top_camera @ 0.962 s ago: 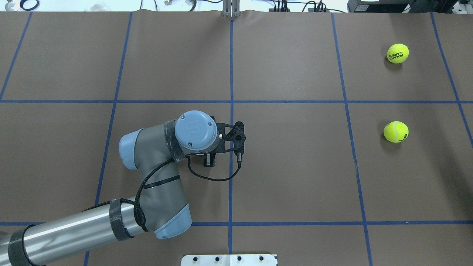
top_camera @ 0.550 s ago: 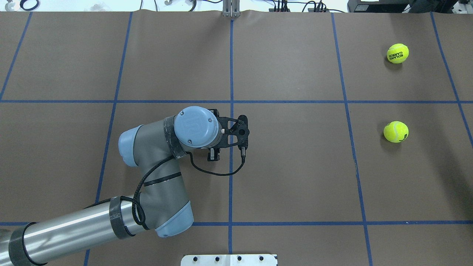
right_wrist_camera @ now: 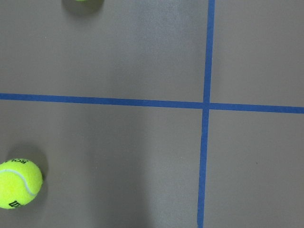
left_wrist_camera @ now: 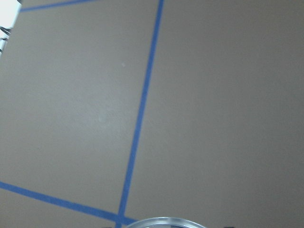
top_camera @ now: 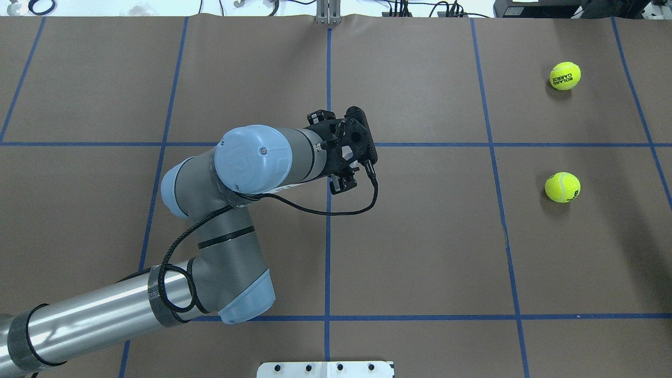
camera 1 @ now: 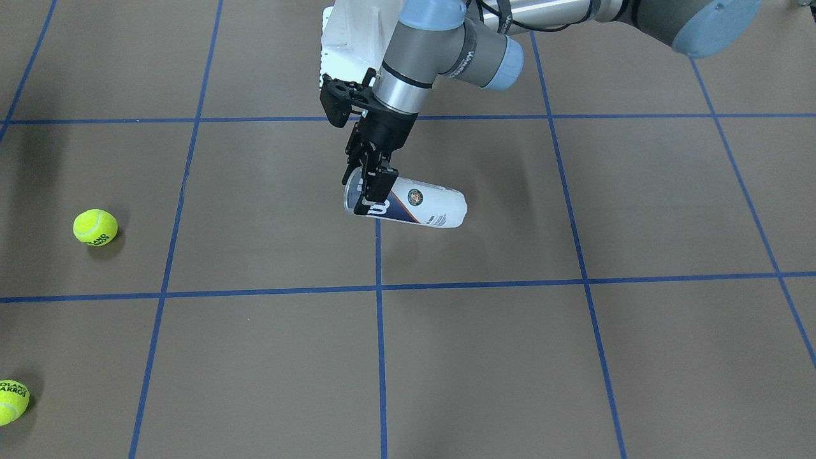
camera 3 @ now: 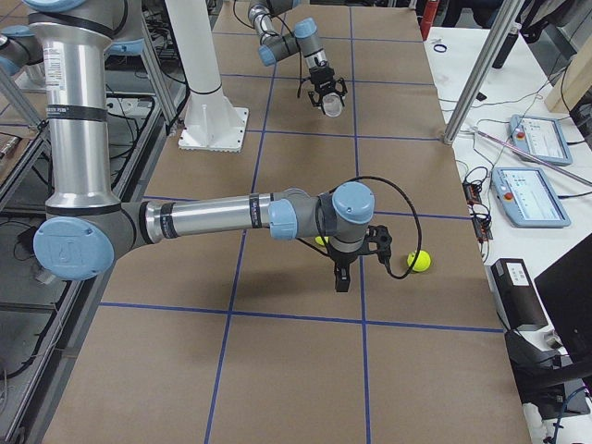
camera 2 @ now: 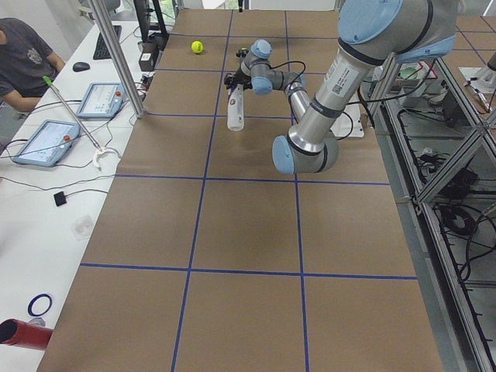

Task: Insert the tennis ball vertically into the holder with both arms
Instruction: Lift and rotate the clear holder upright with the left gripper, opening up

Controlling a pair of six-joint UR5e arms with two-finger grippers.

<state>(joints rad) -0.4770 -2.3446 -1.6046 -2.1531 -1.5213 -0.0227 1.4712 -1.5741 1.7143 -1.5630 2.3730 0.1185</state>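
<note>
Currently held: the holder (camera 1: 417,205), gripped by the left gripper (camera 1: 372,195) near the centre of the front-facing view.
Left gripper state: its black fingers (camera 1: 377,186) were clamped across the holder's body, close to the rimmed end.
Holder attitude: it lay near horizontal, rimmed end toward that view's left, closed white end lower and to the right. It was held clear of the table (camera 1: 574,357).
Metal rim (left_wrist_camera: 166,221): a curved strip of it showed at the bottom edge of the left wrist view.
Left arm (top_camera: 231,173): it entered from the lower left of the overhead view and covered the holder there.
Right arm (camera 3: 213,215): it stretched across the middle of the exterior right view, wrist turned down.
Right gripper (camera 3: 340,277): it hung over the table near both balls. I could not tell whether the claw was wide or narrow.
First tennis ball (camera 1: 95,227): on the table at mid-left of the front-facing view, well apart from the holder.
Second tennis ball (camera 1: 11,401): at the lower left corner, cut by the frame edge.
Pedestal base (camera 1: 349,38): white, at the top of the front-facing view, behind the left arm's wrist.
Tape lines (camera 1: 380,331): a blue grid on the brown surface.
Person (camera 2: 23,54): seated at the upper left of the exterior left view, beside a side bench with tablets (camera 2: 45,142).
</note>
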